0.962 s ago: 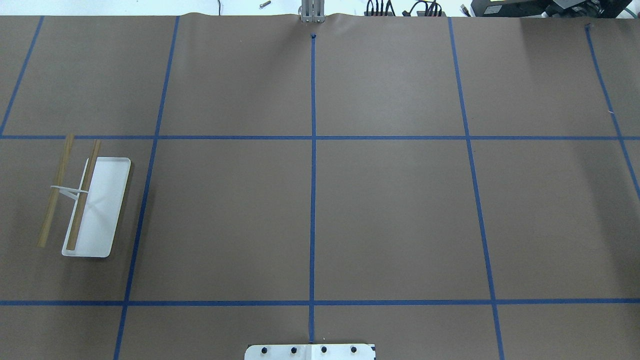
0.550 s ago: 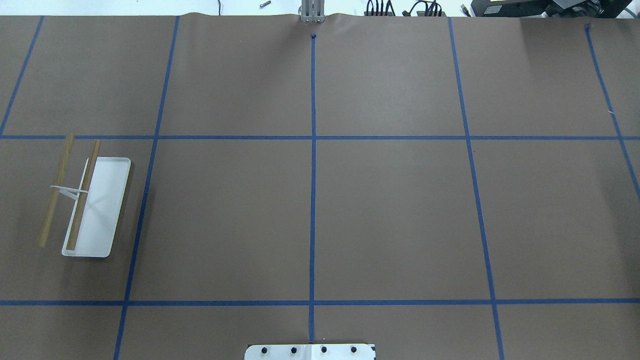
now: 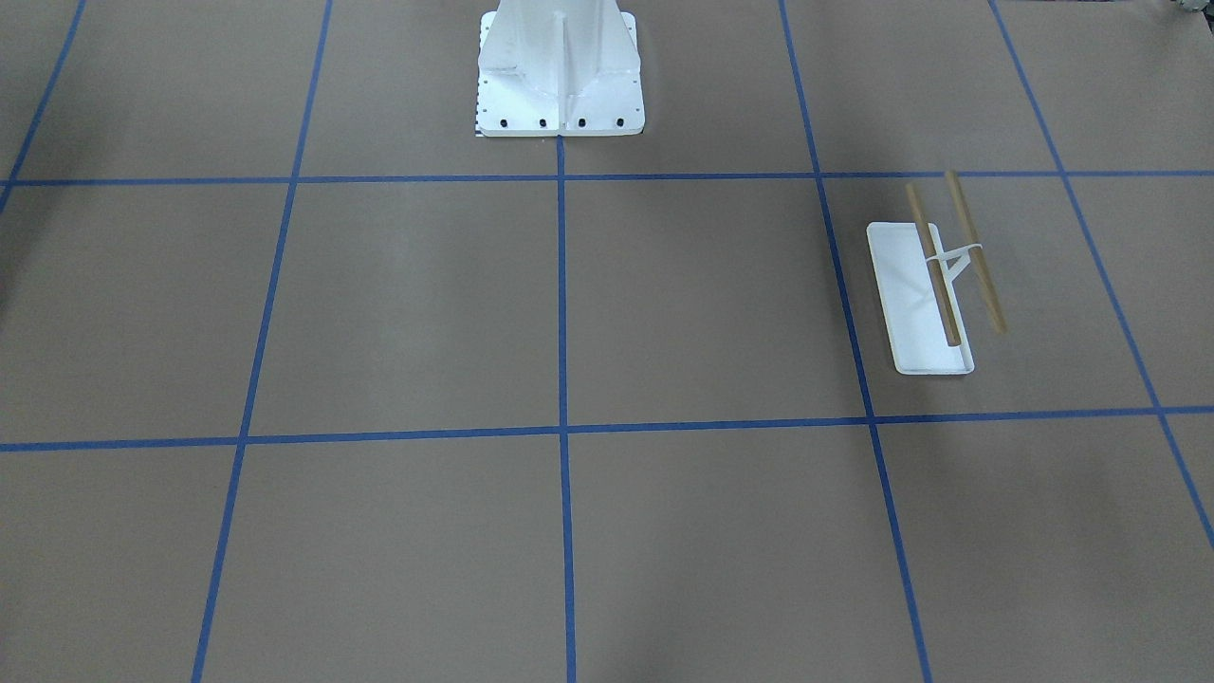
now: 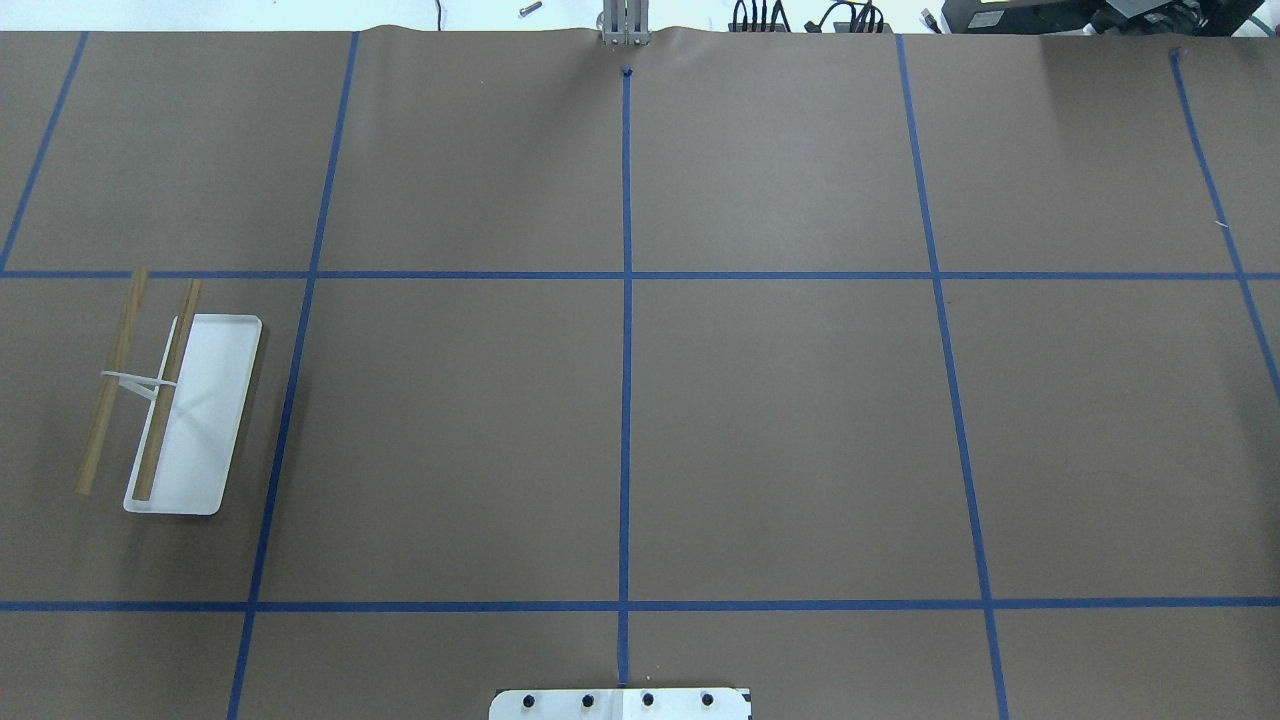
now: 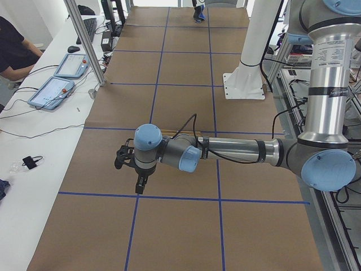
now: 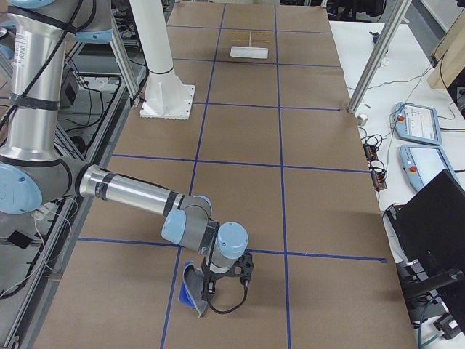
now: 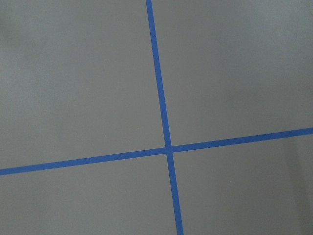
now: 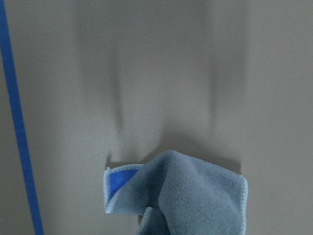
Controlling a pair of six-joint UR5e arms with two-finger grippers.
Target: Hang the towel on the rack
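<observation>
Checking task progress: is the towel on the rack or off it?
Off. Both rods of the rack are bare in both table views; the towel is bunched, mostly grey side out, at the table's other end.

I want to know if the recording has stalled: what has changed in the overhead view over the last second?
Nothing visibly changed in the overhead view. The rack stands in the same spot and at the same angle on the left side of the table, with nothing hung on it.
</observation>
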